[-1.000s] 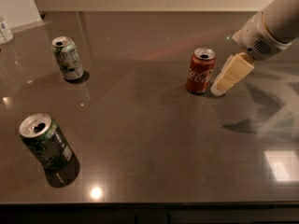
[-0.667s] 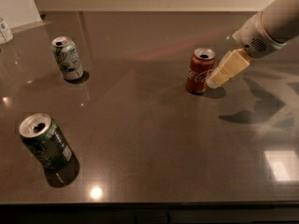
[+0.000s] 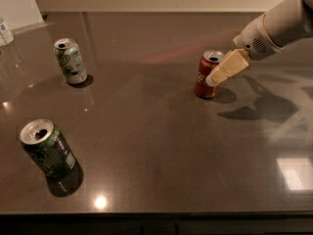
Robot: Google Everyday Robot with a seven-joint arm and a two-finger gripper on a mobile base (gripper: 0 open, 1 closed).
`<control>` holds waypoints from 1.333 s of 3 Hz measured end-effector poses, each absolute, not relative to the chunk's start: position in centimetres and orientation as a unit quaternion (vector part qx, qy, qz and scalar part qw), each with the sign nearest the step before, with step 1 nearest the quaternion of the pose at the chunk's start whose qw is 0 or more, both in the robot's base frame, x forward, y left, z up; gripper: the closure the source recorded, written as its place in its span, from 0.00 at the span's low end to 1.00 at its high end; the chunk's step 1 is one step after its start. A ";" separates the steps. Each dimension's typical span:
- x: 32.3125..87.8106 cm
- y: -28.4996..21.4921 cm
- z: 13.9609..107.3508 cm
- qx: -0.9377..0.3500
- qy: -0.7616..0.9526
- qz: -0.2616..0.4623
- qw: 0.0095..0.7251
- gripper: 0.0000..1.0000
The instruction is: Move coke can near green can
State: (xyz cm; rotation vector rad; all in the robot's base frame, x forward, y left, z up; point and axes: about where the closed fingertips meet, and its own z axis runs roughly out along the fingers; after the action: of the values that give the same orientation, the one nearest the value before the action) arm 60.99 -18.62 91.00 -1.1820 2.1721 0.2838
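The coke can (image 3: 202,80), red with a silver top, stands upright right of the table's middle. My gripper (image 3: 212,79) reaches in from the upper right on a white arm; its cream tip lies against the can's right side and overlaps it in the view. The green can (image 3: 48,151), dark green with a silver top, stands at the near left, far from the coke can.
A paler silvery can with light green markings (image 3: 72,61) stands at the far left. A white object (image 3: 5,32) sits at the far left edge. The dark table (image 3: 146,131) ends in a front edge along the bottom.
My gripper has moved left and slightly up, from just beside the coke can to overlapping its right side. The cans have not moved.
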 end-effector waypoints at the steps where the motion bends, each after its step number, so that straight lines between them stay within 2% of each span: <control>1: 61.0 -17.3 91.0 -0.449 0.821 0.134 0.327 0.00; 2: 60.6 -16.0 90.9 -0.451 0.816 0.158 0.326 0.18; 4: 59.1 -14.4 91.7 -0.461 0.800 0.193 0.332 0.64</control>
State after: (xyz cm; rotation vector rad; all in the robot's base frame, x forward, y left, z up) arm 59.10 -14.38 91.67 -1.2042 2.0915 0.5039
